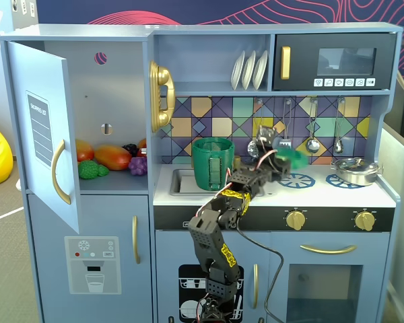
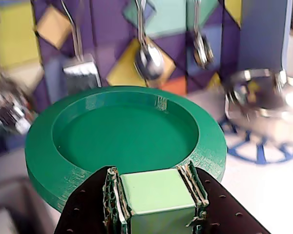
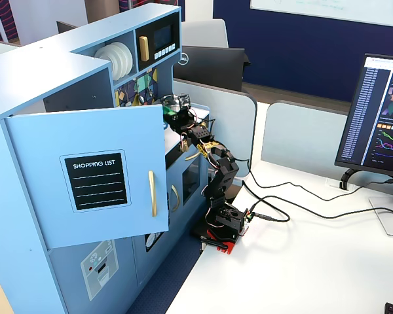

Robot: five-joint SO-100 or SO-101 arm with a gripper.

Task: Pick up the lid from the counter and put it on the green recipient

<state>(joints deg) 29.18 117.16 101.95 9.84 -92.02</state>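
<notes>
My gripper (image 2: 156, 195) is shut on the light green tab handle (image 2: 156, 187) of the round green lid (image 2: 122, 136). The lid's recessed face is turned toward the wrist camera. In a fixed view the lid (image 1: 294, 159) hangs in the gripper (image 1: 283, 161) above the white counter (image 1: 337, 196), over the left blue burner print (image 1: 297, 180). The tall green recipient (image 1: 213, 163), with its ribbed strap handle, stands open in the sink basin to the left of the gripper in that view, apart from the lid. In the other fixed view the arm (image 3: 213, 160) reaches into the kitchen.
A silver metal pot (image 1: 355, 170) sits on the right burner and shows blurred in the wrist view (image 2: 263, 105). Utensils (image 1: 312, 142) hang on the tiled back wall. The fridge door (image 1: 44, 128) stands open at the left, with toy food (image 1: 111, 158) inside.
</notes>
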